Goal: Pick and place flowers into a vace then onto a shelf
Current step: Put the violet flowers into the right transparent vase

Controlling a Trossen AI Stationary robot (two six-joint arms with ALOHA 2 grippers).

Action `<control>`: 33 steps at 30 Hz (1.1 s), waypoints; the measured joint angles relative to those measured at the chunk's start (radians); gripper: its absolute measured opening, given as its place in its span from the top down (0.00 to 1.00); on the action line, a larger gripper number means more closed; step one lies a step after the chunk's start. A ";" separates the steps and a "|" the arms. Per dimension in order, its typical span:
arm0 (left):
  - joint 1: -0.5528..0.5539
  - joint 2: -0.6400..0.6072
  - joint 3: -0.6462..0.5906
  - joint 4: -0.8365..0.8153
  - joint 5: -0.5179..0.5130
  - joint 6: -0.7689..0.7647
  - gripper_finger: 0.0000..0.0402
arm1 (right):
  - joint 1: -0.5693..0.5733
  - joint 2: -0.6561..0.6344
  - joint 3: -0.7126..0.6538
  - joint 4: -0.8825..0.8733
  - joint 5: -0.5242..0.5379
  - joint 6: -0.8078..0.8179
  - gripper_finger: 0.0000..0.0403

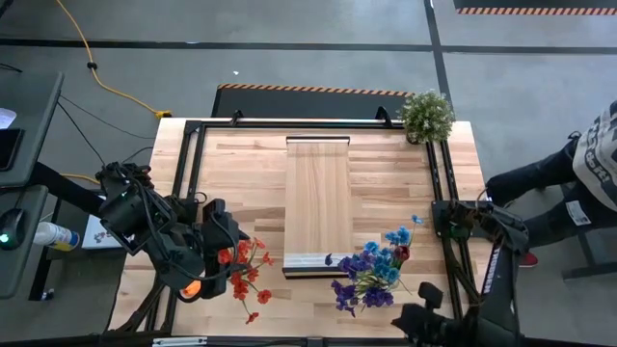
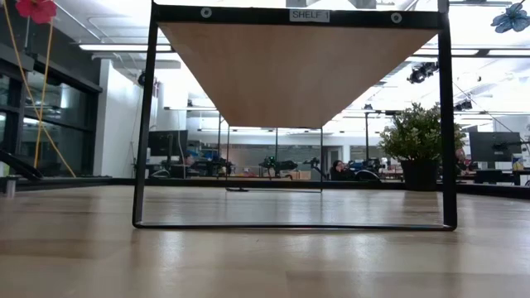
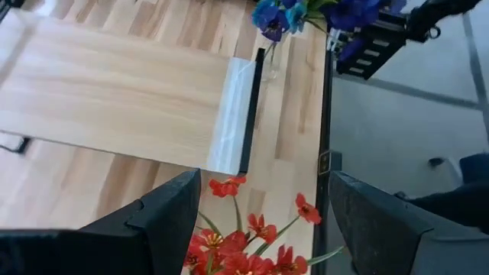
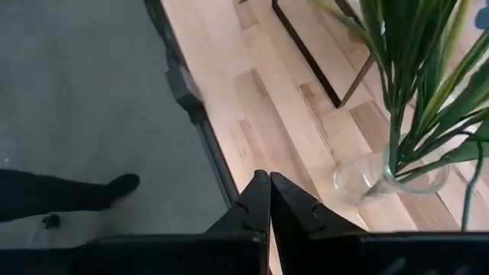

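the left gripper (image 3: 256, 229) hangs with jaws apart, red flowers (image 3: 244, 248) between them — up by the blossoms, at a tilt. the right gripper (image 4: 269, 200) waits, jaws together, beside the glass vase (image 4: 386, 177).

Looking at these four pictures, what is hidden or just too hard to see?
- Red flowers: high view, the left gripper and arm cover their lower stems; whether it grips them cannot be told.
- Vase: high view, blue flowers cover it.
- Right gripper: high view, the picture's edge cuts off part of it.
- Shelf: low view shows only its underside.
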 joint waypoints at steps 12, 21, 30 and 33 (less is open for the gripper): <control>0.000 0.000 0.000 -0.001 0.061 0.053 0.20 | -0.073 0.000 0.000 0.040 -0.012 -0.009 0.86; 0.000 0.000 0.000 -0.001 0.061 0.093 0.20 | -0.072 0.000 0.000 0.001 -0.105 0.059 0.65; 0.000 0.000 0.000 -0.001 0.061 0.110 0.20 | -0.100 0.000 0.000 -0.005 -0.056 0.019 0.66; 0.000 0.000 0.000 -0.001 0.061 0.110 0.20 | -0.113 0.000 0.000 -0.018 -0.051 0.009 0.66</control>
